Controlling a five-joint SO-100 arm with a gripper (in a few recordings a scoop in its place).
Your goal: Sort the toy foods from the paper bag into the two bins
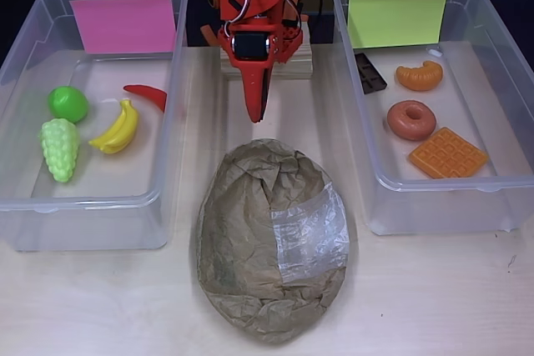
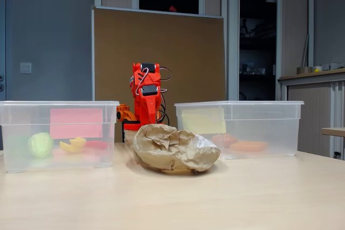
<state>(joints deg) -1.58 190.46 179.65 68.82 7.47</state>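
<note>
**Toy foods sorted, bag open between the bins**

In the overhead view the bin with the pink label (image 1: 25, 122) sits left and holds the green ball (image 1: 68, 103), the pale-green grapes (image 1: 60, 148), the yellow banana (image 1: 118, 128) and the red chili (image 1: 148, 96), the chili's tip just beside the banana. The bin with the yellow-green label (image 1: 509, 81) sits right and holds the dark chocolate bar (image 1: 370, 72) near its left wall, the orange croissant (image 1: 419, 76), the brown donut (image 1: 410, 120) and the orange waffle (image 1: 447, 153). Between the bins lies the crumpled brown paper bag (image 1: 250, 231), an open, bowl-like oval with its clear window patch turned up; it looks empty.
</note>
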